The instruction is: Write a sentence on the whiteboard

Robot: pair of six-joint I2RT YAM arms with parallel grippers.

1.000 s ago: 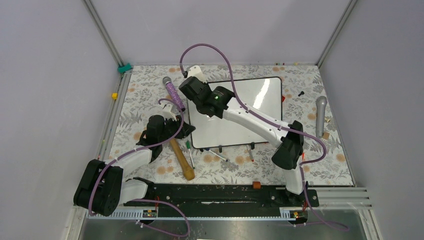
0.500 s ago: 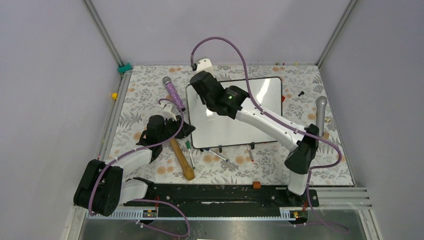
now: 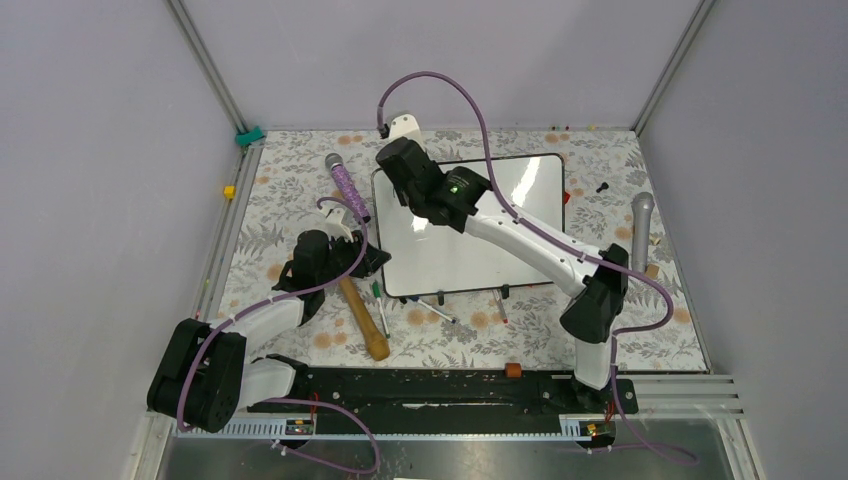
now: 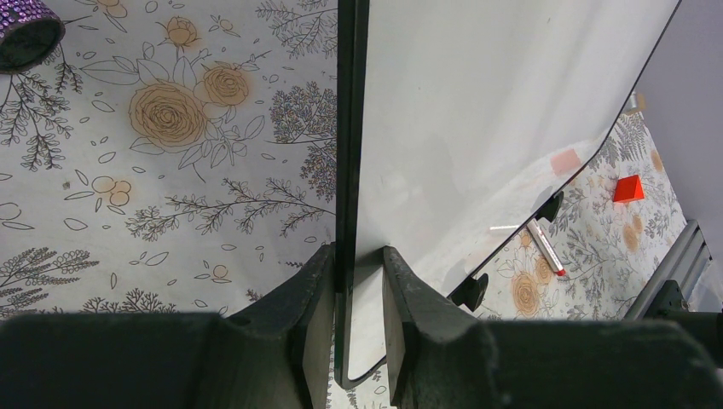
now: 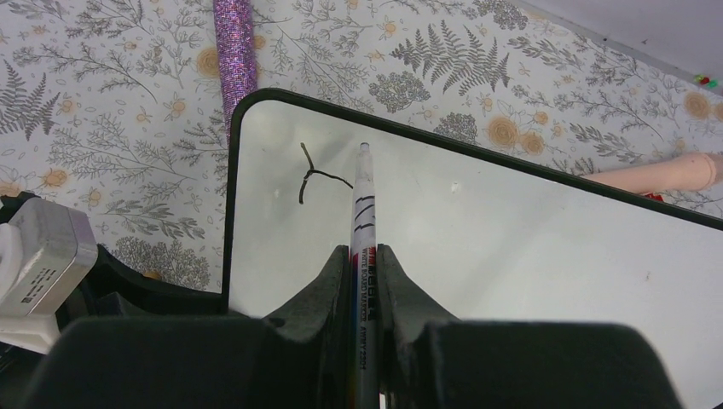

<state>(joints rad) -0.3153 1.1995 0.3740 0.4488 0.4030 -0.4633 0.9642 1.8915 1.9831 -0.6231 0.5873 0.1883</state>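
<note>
The whiteboard [image 3: 500,215] stands tilted on the floral table, glossy white with a thin black frame [image 4: 349,128]. My left gripper [image 3: 375,258] [image 4: 356,256] is shut on its left edge near the front corner, one finger on each side of the frame. Over the far left corner, my right gripper [image 3: 392,175] [image 5: 364,251] is shut on a white whiteboard marker [image 5: 362,213] whose tip rests on the whiteboard [image 5: 511,239]. Of the sentence, only one short forked dark stroke [image 5: 311,175] shows, just left of the tip.
A purple glitter microphone [image 3: 346,185] [image 5: 236,51] lies left of the board. A wooden-handled hammer [image 3: 362,318] lies by the left arm. Loose markers [image 3: 440,310] [image 4: 546,247] lie along the board's front edge. A grey microphone [image 3: 641,230] and a red block [image 4: 628,188] sit to the right.
The right arm has risen slightly and turned, keeping the marker at the board's far left corner. The left arm and board have not moved.
</note>
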